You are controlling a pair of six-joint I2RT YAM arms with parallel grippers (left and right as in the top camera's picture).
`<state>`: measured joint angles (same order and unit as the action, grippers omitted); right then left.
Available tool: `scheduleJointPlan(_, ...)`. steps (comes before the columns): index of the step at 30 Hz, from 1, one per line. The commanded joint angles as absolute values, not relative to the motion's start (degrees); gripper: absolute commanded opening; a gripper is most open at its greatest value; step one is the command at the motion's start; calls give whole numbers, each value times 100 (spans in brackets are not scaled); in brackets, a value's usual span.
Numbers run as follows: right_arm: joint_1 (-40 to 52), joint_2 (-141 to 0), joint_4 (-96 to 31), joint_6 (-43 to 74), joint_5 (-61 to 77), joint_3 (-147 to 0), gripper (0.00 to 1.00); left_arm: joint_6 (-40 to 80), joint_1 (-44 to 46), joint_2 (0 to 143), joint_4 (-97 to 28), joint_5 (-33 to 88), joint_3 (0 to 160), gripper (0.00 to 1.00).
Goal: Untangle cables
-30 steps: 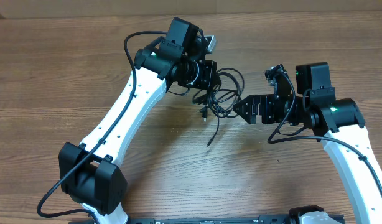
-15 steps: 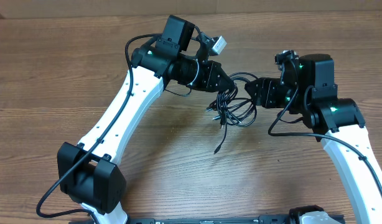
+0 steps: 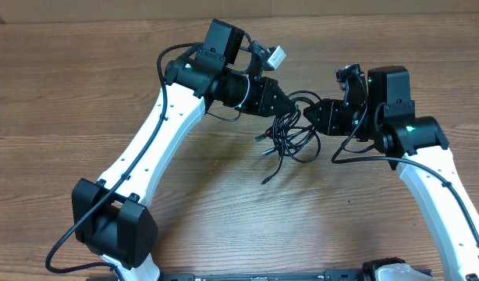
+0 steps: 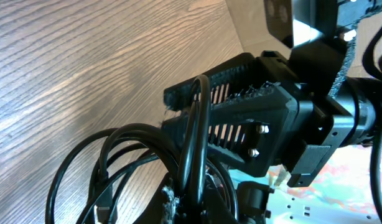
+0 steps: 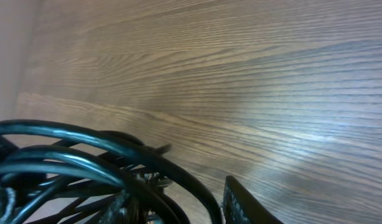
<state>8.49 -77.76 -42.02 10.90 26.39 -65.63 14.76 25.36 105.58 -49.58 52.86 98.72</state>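
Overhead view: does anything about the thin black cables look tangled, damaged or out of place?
Yes. The thin black cables hang as one knotted bundle between the left gripper and the right gripper, over the brown wooden table. One loose end dangles below the others. No damage is visible.

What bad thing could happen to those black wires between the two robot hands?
1. The left gripper is shut on the cables and the right gripper sits at the same bundle; pulling apart might tighten the tangle instead of loosening it.
2. In the left wrist view one loop runs across the right gripper's finger, so it may snag there.
3. A loose plug end trails from the bundle and could catch another loop.
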Motion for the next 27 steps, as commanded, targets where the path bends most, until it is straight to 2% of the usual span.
scheduleJointPlan(1, 829, -7782, -4163, 1111, 2915, -6713, 29, 1372, 2515, 10407, -4950, 5559, 10047, 4)
scheduleJointPlan(4, 829, -7782, -4163, 1116, 2628, -6713, 6, 1369, 2515, 10407, -4952, 5557, 10047, 5)
scheduleJointPlan(5, 827, -7782, -4171, 1116, 2499, -6713, 4, 1369, 2515, 10407, -4965, 5557, 10047, 5)
scheduleJointPlan(8, 827, -7780, -4237, 1116, 2222, -6713, 4, 1234, 2480, 10407, -5109, 5419, 10047, 14)
scheduleJointPlan(11, 827, -7780, -4340, 1116, 1863, -6716, 4, 1157, 2464, 10407, -5531, 4598, 10047, 19)
scheduleJointPlan(12, 827, -7780, -4386, 1116, 1697, -6716, 4, 1155, 2467, 10407, -5734, 4189, 10047, 18)
scheduleJointPlan(14, 827, -7773, -4484, 1118, 1306, -6716, 4, 1155, 2467, 10409, -6086, 3544, 10047, 5)
scheduleJointPlan(18, 827, -7773, -4661, 1396, 478, -6716, 4, 1100, 2467, 10407, -6591, 2840, 10047, 4)
scheduleJointPlan(24, 829, -7773, -4657, 1347, 1212, -6724, 4, 1026, 2482, 10409, -6659, 2834, 10047, 4)
scheduleJointPlan(25, 829, -7769, -4639, 1347, 1476, -6726, 4, 1026, 2497, 10412, -6637, 2836, 10047, 6)
scheduleJointPlan(26, 829, -7767, -4611, 1347, 1778, -6726, 4, 1026, 2517, 10412, -6608, 2836, 10044, 25)
scheduleJointPlan(27, 829, -7758, -4574, 1352, 2014, -6726, 4, 1028, 2532, 10412, -6584, 2853, 10044, 40)
